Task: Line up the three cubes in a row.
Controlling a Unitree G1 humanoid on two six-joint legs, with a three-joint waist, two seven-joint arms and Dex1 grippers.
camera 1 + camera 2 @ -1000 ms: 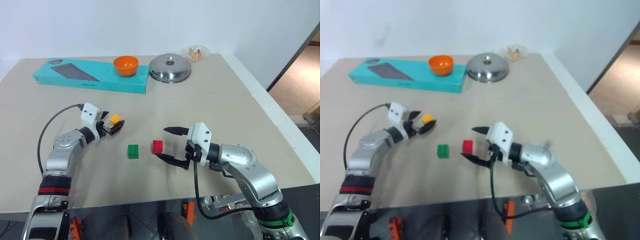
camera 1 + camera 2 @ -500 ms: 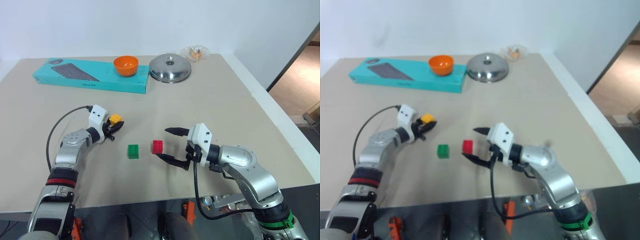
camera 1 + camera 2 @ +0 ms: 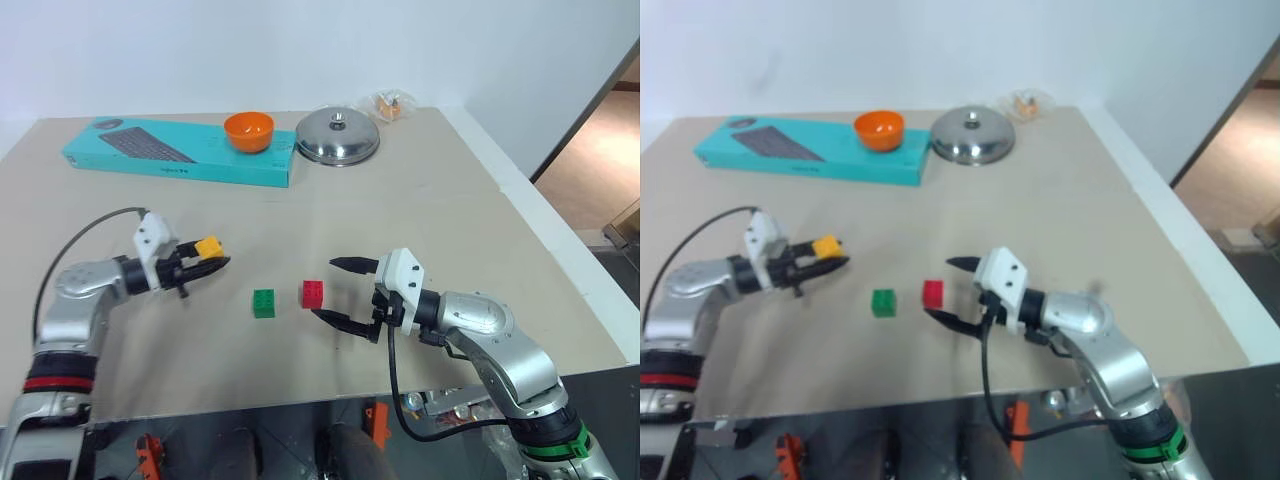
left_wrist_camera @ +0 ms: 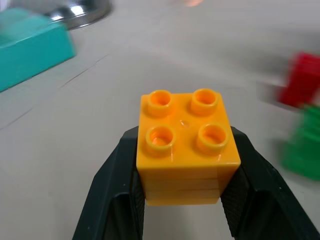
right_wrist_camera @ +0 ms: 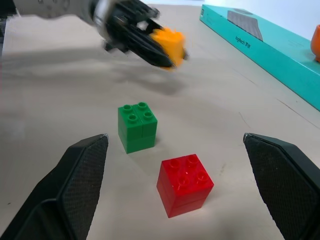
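Observation:
A yellow cube (image 3: 208, 246) hangs just above the table on the left, with my left gripper (image 3: 205, 261) shut on it; its studs (image 4: 185, 121) face up between the black fingers (image 4: 112, 186). On the table toward the middle, a green cube (image 3: 264, 302) and a red cube (image 3: 313, 293) sit side by side with a small gap. Just right of the red cube my right gripper (image 3: 342, 292) stands open, holding nothing. The right wrist view has the green cube (image 5: 137, 126) and red cube (image 5: 185, 183) ahead of its wide-apart fingers.
A teal keyboard box (image 3: 180, 153) lies along the back left of the table, an orange bowl (image 3: 249, 130) resting on it. A steel pot lid (image 3: 338, 136) and a small wrapped packet (image 3: 390, 102) sit at the back. The table's right edge (image 3: 540, 240) drops to the floor.
My left gripper closed on the yellow cube, lifted it and drew it left and back toward me. The right arm kept still; the green and red cubes did not move.

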